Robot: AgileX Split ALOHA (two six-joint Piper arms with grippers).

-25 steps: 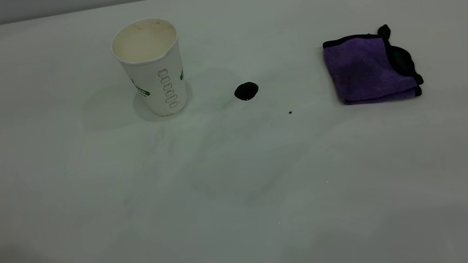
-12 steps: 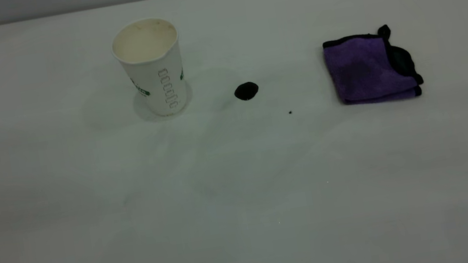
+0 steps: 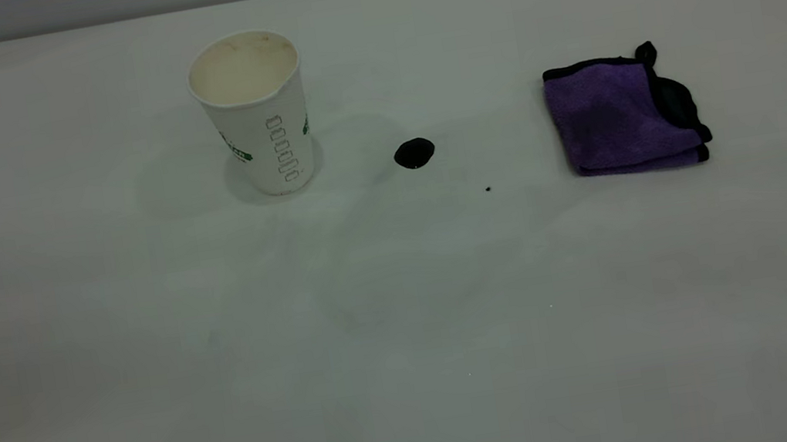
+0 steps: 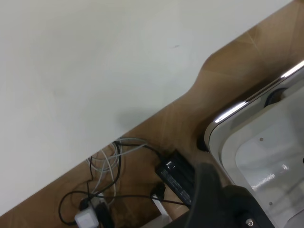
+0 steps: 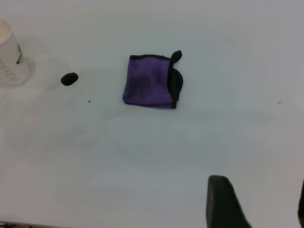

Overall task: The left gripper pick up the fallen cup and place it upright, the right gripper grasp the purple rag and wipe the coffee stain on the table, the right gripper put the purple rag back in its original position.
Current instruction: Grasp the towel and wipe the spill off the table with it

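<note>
The cup (image 3: pixel 253 111) is being shown upright toward the table's (image 3: pixel 412 343) far edge, the coffee stain (image 3: pixel 414 153) lying between it and the purple rag (image 3: pixel 623 112). The right end effector (image 5: pixel 256 202) is being held apparently spread, well apart from the rag. The left end effector is being held open.

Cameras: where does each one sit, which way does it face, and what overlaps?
Exterior view: in front, angled down at the table: upright cup, coffee stain, purple rag. No arm shows.
Left wrist view: off the table's edge, looking at floor cables; only dark arm hardware shows.
Right wrist view: above the near side, facing the rag; right claw open.
Shared: exterior and right wrist both show cup, stain, rag.
</note>
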